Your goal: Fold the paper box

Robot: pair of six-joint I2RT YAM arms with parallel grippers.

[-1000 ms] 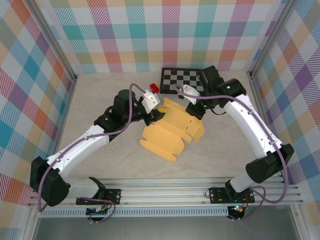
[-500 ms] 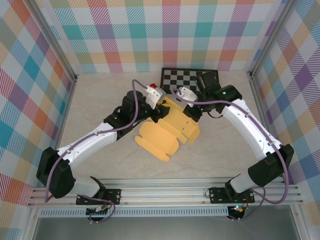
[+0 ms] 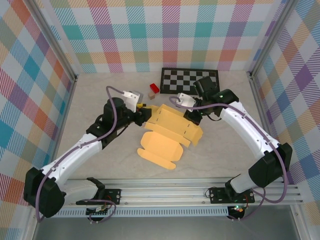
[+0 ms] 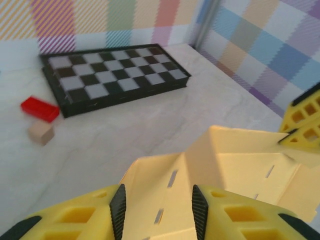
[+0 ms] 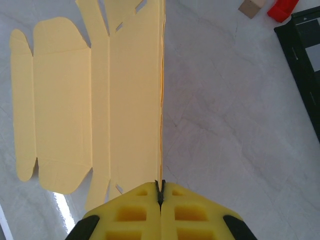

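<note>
The paper box [image 3: 170,134] is a yellow-orange card cut-out, partly raised, at the table's middle. Its near flap lies flat and one long wall stands upright. My right gripper [image 3: 193,114] is shut on the top edge of that upright wall, which the right wrist view shows edge-on as the paper box [image 5: 135,100] running away from the gripper [image 5: 160,192]. My left gripper [image 3: 145,114] is at the box's left end, open. In the left wrist view its gripper [image 4: 158,214] has black pads [image 4: 118,210] spread wide, with the slotted card of the box [image 4: 170,185] between and beyond them.
A black-and-white checkerboard mat [image 3: 190,80] lies at the back, with a red block [image 3: 154,88] and a tan block [image 3: 150,93] just left of it. Checked walls and metal posts enclose the table. Bare tabletop lies to the left and the front.
My left arm has pulled back to the left, off the top of the box. The box has kept much the same shape, and its near flap still lies flat. The right gripper kept its hold.
</note>
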